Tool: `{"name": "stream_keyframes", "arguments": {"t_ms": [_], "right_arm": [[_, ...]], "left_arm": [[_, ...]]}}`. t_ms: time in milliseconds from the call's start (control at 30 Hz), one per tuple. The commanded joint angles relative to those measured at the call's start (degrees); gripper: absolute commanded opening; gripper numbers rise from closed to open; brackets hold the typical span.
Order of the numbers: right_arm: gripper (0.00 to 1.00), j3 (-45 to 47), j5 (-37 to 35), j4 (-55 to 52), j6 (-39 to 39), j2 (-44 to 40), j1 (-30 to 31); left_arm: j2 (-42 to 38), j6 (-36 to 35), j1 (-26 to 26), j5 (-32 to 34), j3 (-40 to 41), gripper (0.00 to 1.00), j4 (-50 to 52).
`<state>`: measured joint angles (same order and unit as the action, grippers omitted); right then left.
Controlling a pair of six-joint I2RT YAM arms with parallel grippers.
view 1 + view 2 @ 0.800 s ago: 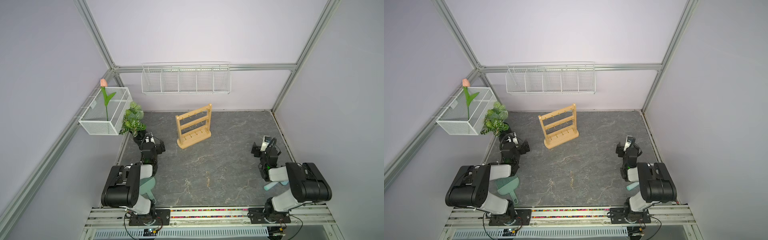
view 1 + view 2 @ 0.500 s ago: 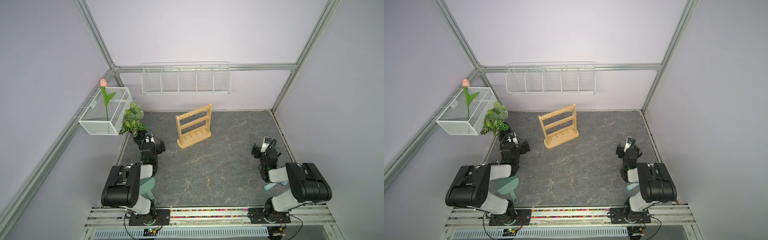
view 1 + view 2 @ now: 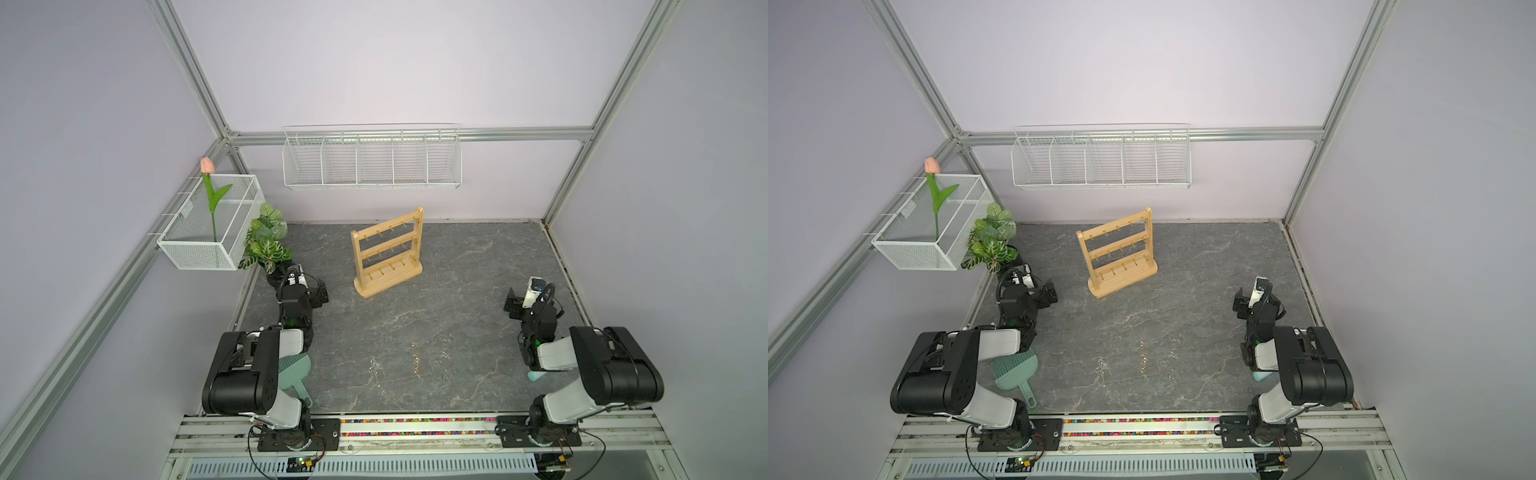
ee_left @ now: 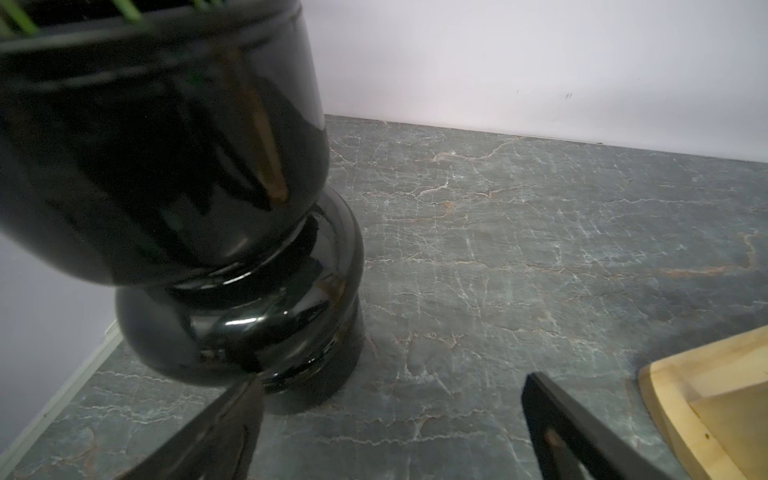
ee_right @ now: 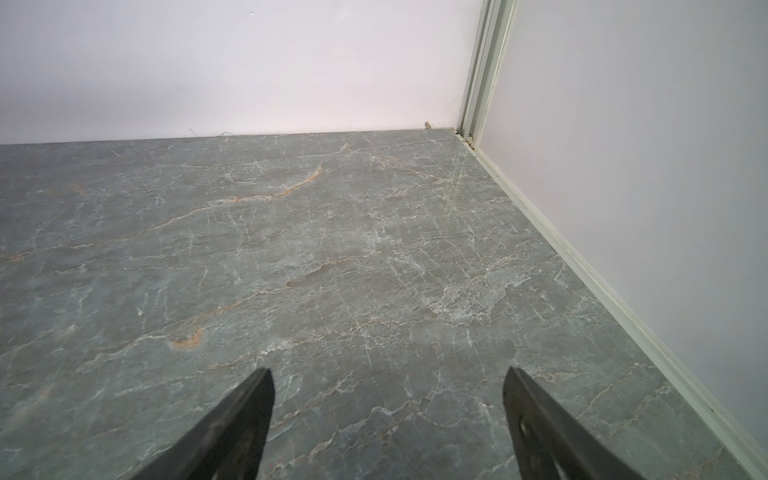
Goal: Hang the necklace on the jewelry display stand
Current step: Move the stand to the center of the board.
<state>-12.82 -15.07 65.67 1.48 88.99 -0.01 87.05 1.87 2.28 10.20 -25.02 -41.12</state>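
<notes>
The left tool (image 4: 392,386) is spread wide with nothing between its fingers, low over the tabletop (image 3: 457,291) by the far left corner, just beside a glossy black pot (image 4: 187,166). The right tool (image 5: 389,374) is spread as well, near the right edge. The jewelry display stand (image 3: 388,257) stands upright toward the far edge, a little left of the middle and set at a slant. It is pale wood, with two posts, three cross rails bearing small gold hooks, and an oblong base (one corner of the base shows in the left wrist view). The necklace (image 3: 415,359) lies flat toward the near edge, between the arms, a thin gold glint too fine to make out. The pot holds a striped green plant (image 3: 266,241). A white mesh basket (image 3: 199,255) on the left wall holds a pink tulip (image 3: 207,165). A wire basket (image 3: 372,166) of five compartments hangs on the back wall.
</notes>
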Motion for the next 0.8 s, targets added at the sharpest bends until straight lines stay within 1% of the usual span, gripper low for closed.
{"name": "stream_keyframes", "arguments": {"t_ms": [0,33,67,100,167,200,233,267,333,400,467,500,567,700,767], "right_arm": [[0.89,-1.5,3.1,-0.5,-0.8,-0.9,-0.2],[0.89,-1.3,4.6,-0.3,-1.4,-1.4,-0.2],[0.89,-1.2,5.3,-0.8,-1.6,-2.2,-0.2],[0.89,-1.4,5.4,-2.6,-1.6,-3.7,-0.2],[0.89,-2.9,6.0,-8.8,-1.8,-7.5,-0.2],[0.89,-4.4,7.0,-13.4,-2.2,-9.8,-0.1],[0.89,-6.2,7.8,-18.6,-2.4,-11.9,-0.1],[0.89,-7.9,8.5,-23.4,-2.3,-13.5,-0.1],[0.89,-11.1,10.2,-30.9,-1.5,-15.7,0.0],[0.89,-12.7,12.1,-34.6,-1.0,-16.4,0.3],[0.89,-14.4,13.9,-38.2,-0.3,-16.3,0.6],[0.89,-15.3,14.5,-39.6,0.0,-15.9,1.0],[0.89,-17.3,14.7,-42.6,0.5,-15.0,1.7],[0.89,-19.6,13.7,-44.7,1.1,-13.3,3.3],[0.89,-20.6,13.1,-45.9,0.4,-12.8,4.3]], "left_arm": [[-3.8,-1.1,-0.2,-3.5,-7.8,0.99,12.8],[-4.5,-1.6,0.0,-4.9,-11.4,0.99,19.8],[-5.0,-1.8,0.2,-5.7,-13.7,0.99,24.4],[-5.6,-1.2,0.9,-4.9,-15.3,0.99,27.5],[-7.4,0.2,2.3,-4.4,-17.1,0.99,30.8],[-8.7,1.0,3.5,-2.8,-17.6,1.0,32.2],[-10.0,2.0,5.1,0.3,-18.2,1.0,33.5],[-11.2,2.8,6.0,0.7,-18.5,1.0,34.9],[-13.6,4.9,7.2,0.0,-19.0,1.0,37.2],[-14.6,7.1,7.6,-1.3,-20.1,1.0,39.5],[-14.0,7.7,7.6,-3.0,-21.2,0.99,40.1],[-13.7,8.1,7.6,-4.8,-21.8,0.97,40.3],[-13.8,7.7,7.8,-11.0,-21.8,0.93,39.2],[-15.2,2.4,9.1,-24.2,-19.6,0.9,34.6],[-15.3,0.4,9.1,-28.3,-19.3,0.89,33.5]]}}
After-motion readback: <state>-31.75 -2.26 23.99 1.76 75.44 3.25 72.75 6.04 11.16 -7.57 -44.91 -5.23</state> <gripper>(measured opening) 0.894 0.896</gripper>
